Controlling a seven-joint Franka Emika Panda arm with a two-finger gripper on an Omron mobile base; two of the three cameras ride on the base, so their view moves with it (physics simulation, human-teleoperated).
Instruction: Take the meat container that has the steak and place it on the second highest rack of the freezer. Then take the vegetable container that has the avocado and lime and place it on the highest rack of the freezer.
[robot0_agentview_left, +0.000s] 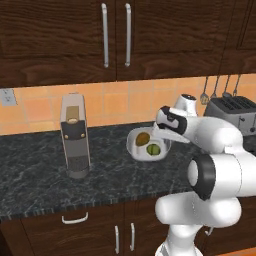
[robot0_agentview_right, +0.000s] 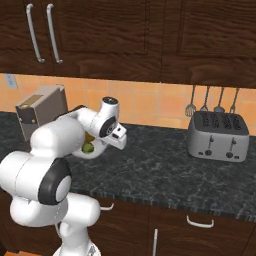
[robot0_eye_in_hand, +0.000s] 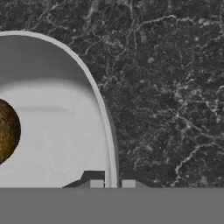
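Bowl: white, rounded, holding brownish avocado and green lime.

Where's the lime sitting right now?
The lime lies inside the white bowl on the dark counter, centre-right in the left base view, beside the brownish avocado and right of the coffee machine; the gripper is shut on the bowl's rim.

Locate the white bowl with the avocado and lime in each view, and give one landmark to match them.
Left base view: the bowl sits mid-frame on the counter, tool at its right rim.
Right base view: mostly hidden behind the arm; the lime peeks out left of centre.
Hand view: bowl rim curves through the left half, avocado at the left edge.
Shared landmark: the dark counter.
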